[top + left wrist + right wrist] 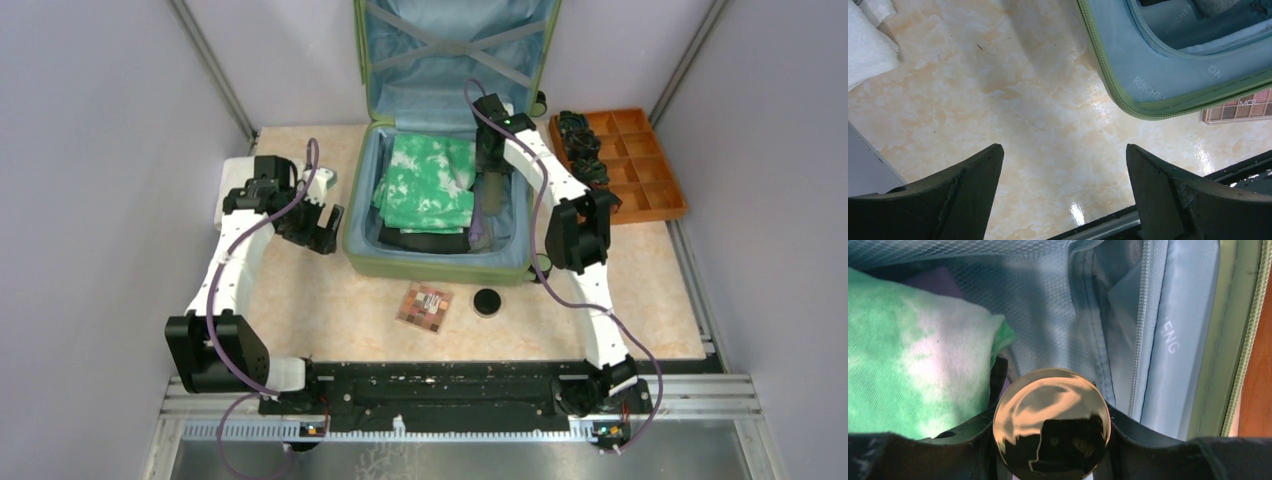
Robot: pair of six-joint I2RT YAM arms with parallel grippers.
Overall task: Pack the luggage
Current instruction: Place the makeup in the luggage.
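The luggage [430,268] lies open at the centre of the surface [330,320], base flat and lid [450,60] upright against the back wall. Packing is judged partly done. A folded green-and-white cloth [428,185] lies in the base on top of a dark folded item [425,240]. The right hand [490,172] is inside the base along its right wall, clamped on a cylinder [1051,420] that is not yet set down. Left to pack, on this reading: a palette [425,307] and a small black round object [487,301], both on the surface just in front of the luggage, and perhaps the white towel [868,45] at the far left. The lid is not closed. The left hand [1063,165] hovers over bare surface beside the luggage's near left corner, fingers apart, holding nothing.

Materials and shapes:
- **Shell:** hard, light green, with rounded corners and a zip track along the rim.
- **Lining:** smooth light-blue fabric, with a mesh panel and zip on the side wall and crossed straps on the lid.
- **Cloth:** soft and woven, with a mottled dye.
- **Cylinder:** the round end is polished gold and mirror-bright. The body looks dark olive from above, though the top view is too small to tell what it is.
- **Palette:** a flat rectangle with a grid of pink-brown pans.
- **Surface:** glossy, marbled beige.
- **Orange compartment tray** [655,210]: rigid, standing to the right, with dark items in its left cells.
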